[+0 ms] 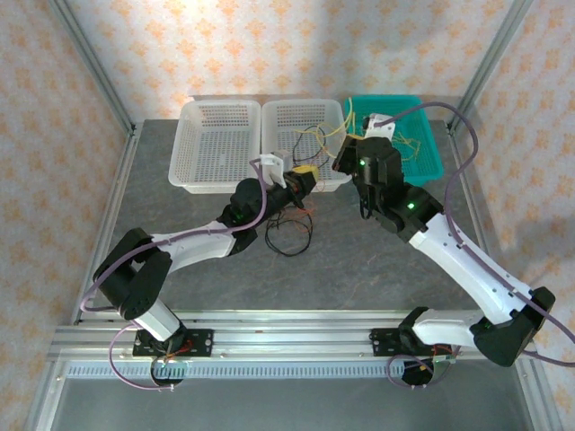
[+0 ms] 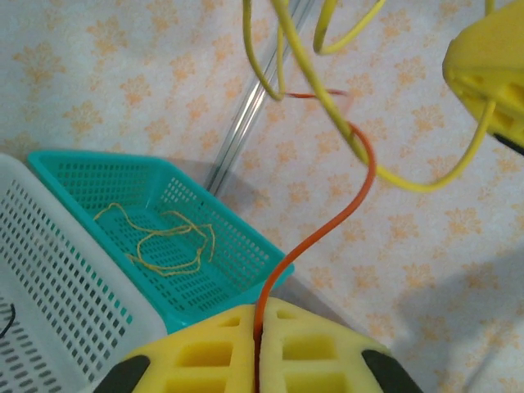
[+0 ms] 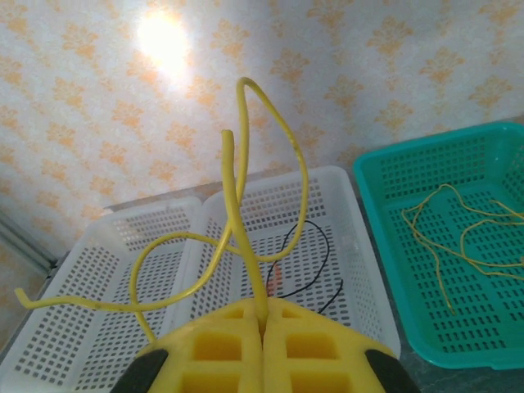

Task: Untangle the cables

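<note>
Jutting straight from right pincer point(image 3: 262, 315): cable point(image 3: 235, 205)

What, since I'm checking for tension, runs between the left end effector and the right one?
In the left wrist view, the orange-red cable rises from the left end effector into looping yellow cables that reach the right end effector.

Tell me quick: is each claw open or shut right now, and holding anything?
Left claw: closed, holding the orange cable.
Right claw: closed, holding the yellow cable.
</note>
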Controlling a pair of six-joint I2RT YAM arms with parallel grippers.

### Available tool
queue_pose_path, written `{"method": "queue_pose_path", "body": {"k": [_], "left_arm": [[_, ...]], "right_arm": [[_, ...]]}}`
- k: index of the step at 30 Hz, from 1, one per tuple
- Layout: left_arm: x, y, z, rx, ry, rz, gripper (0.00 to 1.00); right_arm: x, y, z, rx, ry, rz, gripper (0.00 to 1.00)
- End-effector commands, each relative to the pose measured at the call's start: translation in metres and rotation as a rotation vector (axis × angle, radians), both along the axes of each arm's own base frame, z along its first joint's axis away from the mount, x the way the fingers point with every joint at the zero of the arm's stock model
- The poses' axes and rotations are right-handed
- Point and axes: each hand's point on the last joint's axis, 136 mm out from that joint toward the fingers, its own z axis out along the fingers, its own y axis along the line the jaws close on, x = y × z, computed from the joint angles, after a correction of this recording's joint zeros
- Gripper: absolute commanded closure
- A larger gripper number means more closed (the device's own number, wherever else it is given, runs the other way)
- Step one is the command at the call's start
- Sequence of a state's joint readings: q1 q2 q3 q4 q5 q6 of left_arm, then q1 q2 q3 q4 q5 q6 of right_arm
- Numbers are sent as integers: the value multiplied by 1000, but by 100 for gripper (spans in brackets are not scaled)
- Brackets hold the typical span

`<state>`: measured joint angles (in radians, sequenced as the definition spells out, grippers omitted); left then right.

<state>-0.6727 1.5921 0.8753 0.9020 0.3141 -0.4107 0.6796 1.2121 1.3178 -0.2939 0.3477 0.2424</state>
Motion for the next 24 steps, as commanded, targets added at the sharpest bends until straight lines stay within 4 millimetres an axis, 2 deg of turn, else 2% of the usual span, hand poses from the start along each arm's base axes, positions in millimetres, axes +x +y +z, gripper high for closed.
{"method": "queue_pose_path", "body": {"k": [1, 2, 6, 11, 14, 15, 19, 22, 23, 24], "left_arm": [[-11, 6, 4, 24, -20, -8, 97], [-12, 9, 0, 35, -8, 2, 100], [-15, 25, -21, 87, 39, 55, 100], [-11, 41, -60, 206, 135, 127, 100], [-7, 40, -85, 266, 204, 134, 100], [-7, 40, -91, 279, 224, 133, 100], [-3, 51, -109, 297, 275, 198, 100], [1, 54, -115, 319, 300, 227, 76], [2, 56, -117, 324, 307, 238, 61], [2, 58, -118, 328, 313, 250, 49]], "right_arm": [[0, -24, -3, 21, 5, -93, 100], [1, -28, -6, 23, 10, -106, 100], [6, -49, -17, -16, 30, -183, 100], [8, -76, -24, -102, 34, -289, 100], [7, -81, -26, -126, 36, -313, 100], [2, -85, -20, -111, 20, -319, 100], [0, -84, -34, -100, 41, -313, 100], [0, -81, -41, -75, 48, -298, 100], [1, -80, -43, -68, 51, -294, 100], [1, -79, -44, -64, 54, -289, 100]]}}
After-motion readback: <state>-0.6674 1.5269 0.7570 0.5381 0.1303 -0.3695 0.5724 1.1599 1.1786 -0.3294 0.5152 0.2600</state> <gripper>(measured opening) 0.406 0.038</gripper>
